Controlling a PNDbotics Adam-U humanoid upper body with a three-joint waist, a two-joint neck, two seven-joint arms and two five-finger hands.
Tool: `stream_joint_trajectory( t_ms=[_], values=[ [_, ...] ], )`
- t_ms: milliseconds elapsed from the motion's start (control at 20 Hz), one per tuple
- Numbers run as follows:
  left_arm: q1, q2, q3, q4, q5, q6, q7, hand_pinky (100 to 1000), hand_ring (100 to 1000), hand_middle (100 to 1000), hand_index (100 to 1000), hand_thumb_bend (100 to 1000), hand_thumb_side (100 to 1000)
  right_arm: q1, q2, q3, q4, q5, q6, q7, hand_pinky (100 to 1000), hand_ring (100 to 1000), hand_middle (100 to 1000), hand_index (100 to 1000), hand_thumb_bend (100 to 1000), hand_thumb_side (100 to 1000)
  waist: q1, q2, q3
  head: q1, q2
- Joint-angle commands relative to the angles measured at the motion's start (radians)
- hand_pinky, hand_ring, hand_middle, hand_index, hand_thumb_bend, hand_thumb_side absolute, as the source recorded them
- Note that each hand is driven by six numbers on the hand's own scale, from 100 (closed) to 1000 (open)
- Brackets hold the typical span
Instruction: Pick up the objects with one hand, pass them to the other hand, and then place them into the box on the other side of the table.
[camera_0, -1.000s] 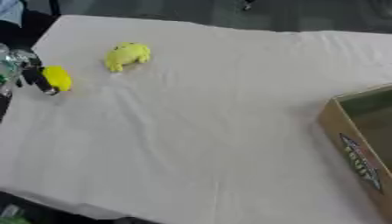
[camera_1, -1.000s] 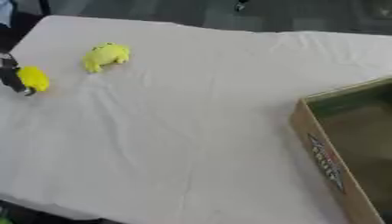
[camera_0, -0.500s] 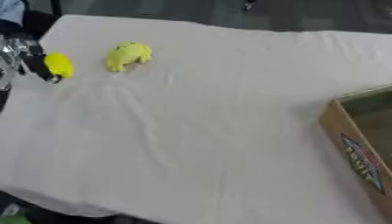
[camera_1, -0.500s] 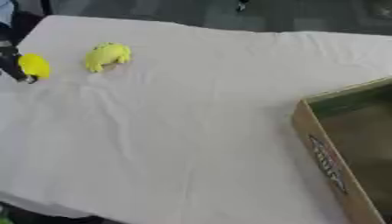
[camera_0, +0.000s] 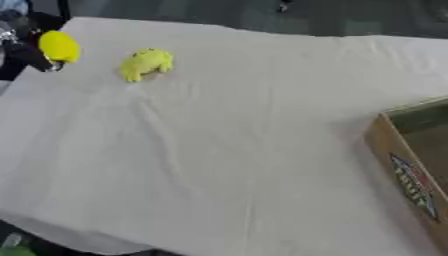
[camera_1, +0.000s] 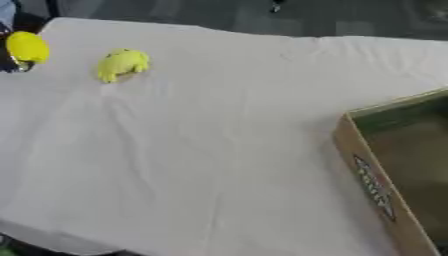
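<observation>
One yellow ball pinched in left hand at far-left edge, yellow toy just beside.

The left hand grips a yellow ball beside a yellow toy.

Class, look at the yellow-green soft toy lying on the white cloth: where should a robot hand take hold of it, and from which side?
Probably across the rounded middle of the yellow-green toy, coming down from above. It lies flat and alone on the white cloth, its bulkiest part in the centre, a narrower end pointing down-left. The left robot hand, nearest it, already holds a yellow object.
</observation>
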Motion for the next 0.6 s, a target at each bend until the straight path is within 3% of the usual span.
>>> stream_joint_trajectory(
  t_ms=[50,200,600],
  values=[
    [0.019,0.056,-0.004,-0.118,0.074,0.014,0.068,588,601,524,472,322,100,-0.003,-0.036,-0.014,-0.016,-0.006,-0.008,-0.001,1000,928,927,1000,100,478,-0.002,-0.02,-0.001,-0.012,-0.009],
    [0.038,0.063,-0.015,-0.157,0.117,0.032,0.1,587,599,523,471,320,100,-0.004,-0.037,-0.014,-0.016,-0.007,-0.009,0.0,1000,928,927,1000,100,478,-0.003,-0.019,-0.002,-0.015,-0.011],
    [0.13,0.04,-0.047,-0.4,0.264,0.018,0.263,559,565,513,463,257,100,-0.009,-0.038,-0.016,-0.016,-0.008,-0.016,0.0,1000,927,926,1000,100,470,-0.015,-0.017,-0.004,-0.078,-0.048]
  ],
)
